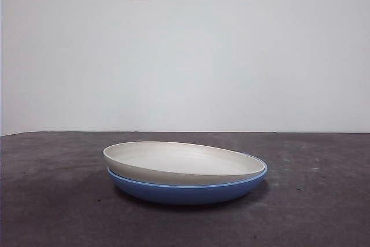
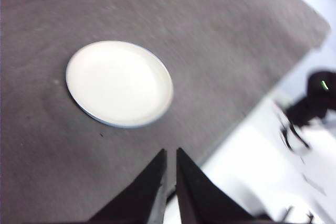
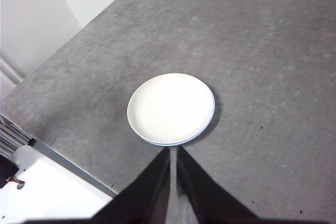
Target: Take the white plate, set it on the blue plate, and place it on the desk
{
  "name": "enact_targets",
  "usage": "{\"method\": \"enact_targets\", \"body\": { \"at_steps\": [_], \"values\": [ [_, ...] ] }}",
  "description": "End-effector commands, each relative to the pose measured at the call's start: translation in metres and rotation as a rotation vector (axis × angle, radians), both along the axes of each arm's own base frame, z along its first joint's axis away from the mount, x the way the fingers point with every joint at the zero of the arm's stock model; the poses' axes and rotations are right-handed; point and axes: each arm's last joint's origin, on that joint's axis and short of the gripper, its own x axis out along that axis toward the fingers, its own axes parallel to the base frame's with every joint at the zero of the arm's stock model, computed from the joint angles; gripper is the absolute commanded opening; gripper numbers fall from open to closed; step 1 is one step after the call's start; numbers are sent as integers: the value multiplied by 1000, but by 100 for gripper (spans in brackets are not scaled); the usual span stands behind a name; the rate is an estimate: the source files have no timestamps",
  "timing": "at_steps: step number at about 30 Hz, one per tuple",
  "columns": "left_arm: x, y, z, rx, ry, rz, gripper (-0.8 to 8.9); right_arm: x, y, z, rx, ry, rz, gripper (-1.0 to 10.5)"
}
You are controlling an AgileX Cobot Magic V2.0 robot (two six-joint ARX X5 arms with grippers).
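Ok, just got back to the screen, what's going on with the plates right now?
Nothing is being held at the moment. The white plate sits nested in the blue plate on the desk, resting a little tilted and off-centre, so the blue rim peeks out on one side. The left hand and the right hand are both up above the desk, clear of the stack, with their jaws nearly shut and empty. Neither arm shows in the front view.

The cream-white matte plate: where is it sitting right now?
The cream-white matte plate rests slightly tilted inside the glossy blue plate, near the middle of the dark grey desk in the front view; neither gripper touches it.
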Motion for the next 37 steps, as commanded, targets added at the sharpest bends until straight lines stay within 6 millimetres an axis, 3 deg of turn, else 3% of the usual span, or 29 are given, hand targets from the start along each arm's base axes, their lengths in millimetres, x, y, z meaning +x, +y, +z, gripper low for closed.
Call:
{"method": "enact_targets", "body": {
  "at_steps": [1, 10, 16, 24, 37],
  "values": [
    [13, 2, -25, -35, -59, 74, 28, -4, -2, -3, -16, 60, 3, 18],
    [39, 16, -149, -100, -497, 378, 28, -4, -2, -3, -15, 61, 3, 18],
    [41, 26, -214, -104, -505, 663, 28, -5, -2, -3, -16, 60, 3, 18],
    [39, 34, -243, -62, -526, 821, 28, -4, -2, -3, -15, 60, 3, 18],
    [39, 37, -251, 33, -486, 824, 28, -4, -2, -3, -15, 60, 3, 18]
  ]
}}
